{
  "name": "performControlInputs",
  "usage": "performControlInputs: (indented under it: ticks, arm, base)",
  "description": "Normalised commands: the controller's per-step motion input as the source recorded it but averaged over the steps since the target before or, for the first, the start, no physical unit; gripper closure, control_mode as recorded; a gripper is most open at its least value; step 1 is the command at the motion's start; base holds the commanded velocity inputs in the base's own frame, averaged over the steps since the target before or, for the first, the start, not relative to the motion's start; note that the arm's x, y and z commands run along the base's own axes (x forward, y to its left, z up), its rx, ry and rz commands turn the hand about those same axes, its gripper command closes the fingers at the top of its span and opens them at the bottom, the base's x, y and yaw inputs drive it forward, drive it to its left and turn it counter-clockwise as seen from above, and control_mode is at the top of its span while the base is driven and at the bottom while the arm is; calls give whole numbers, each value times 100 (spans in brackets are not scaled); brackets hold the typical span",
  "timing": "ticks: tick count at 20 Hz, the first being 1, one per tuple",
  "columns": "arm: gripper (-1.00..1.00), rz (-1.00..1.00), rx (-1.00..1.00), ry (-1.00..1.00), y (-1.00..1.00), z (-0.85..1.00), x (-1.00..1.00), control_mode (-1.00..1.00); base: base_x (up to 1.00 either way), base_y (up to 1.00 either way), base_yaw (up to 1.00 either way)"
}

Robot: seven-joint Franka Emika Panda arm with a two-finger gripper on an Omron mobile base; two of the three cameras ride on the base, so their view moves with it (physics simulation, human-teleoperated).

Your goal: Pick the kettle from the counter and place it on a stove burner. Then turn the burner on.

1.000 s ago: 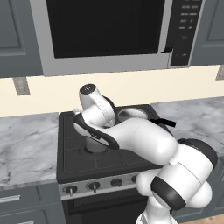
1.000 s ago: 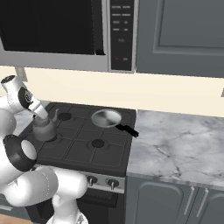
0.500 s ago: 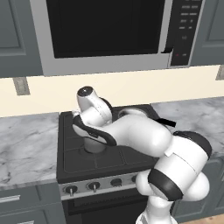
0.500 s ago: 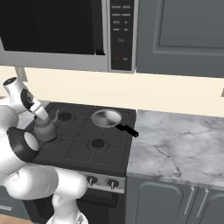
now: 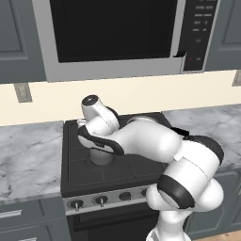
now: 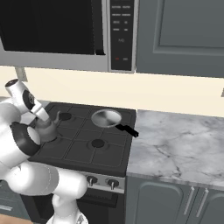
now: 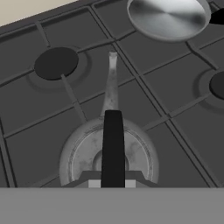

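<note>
Holding: gripper at bottom centre of hand view, jaws pinched tight on kettle handle; black arch runs straight up from between the tips. Grasp not let go.
Kettle pos: lower centre of hand view, dome seen from above, spout pointing to upper frame. In right base view kettle sits at left, on front-left part of stove, half hidden by arm. In left base view grey body peeks out under the wrist, centre-left.
Contact w/ grate: looks down on or v. near the grate; can't tell if base is fully seated, since hand covers it.
Burner under kettle: hidden by kettle; judged front-left one. Next burner upper left of hand view, bare. Another burner centre of right base view, bare.
Knobs: row along stove front, knobs lower left of left base view; none touched by hand.
Pan: pan top right of hand view, on far burner, apart from kettle.
Counter: counter right of right base view, no kettle on it.
Done: pick from counter, carry to stove, approx. placed.
Left: release handle, back off, go to matching knob, turn burner on. Judged abt halfway.
</note>
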Motion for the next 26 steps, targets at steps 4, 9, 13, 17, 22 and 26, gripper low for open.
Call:
performControlInputs:
  ticks: [4,9,13,17,22,26]
  arm:
    - [100,-1,0,0,3,-11,11,-100]
    - [100,-2,0,0,9,-9,12,-100]
    - [100,-2,0,0,8,-8,12,-100]
    - [100,-2,0,0,1,-9,7,-100]
    - [-100,-1,0,0,0,-7,3,-100]
    - [-100,0,0,0,0,0,0,-100]
  base:
    - [0,0,0]
    - [0,0,0]
    - [0,0,0]
    - [0,0,0]
    - [0,0,0]
    - [0,0,0]
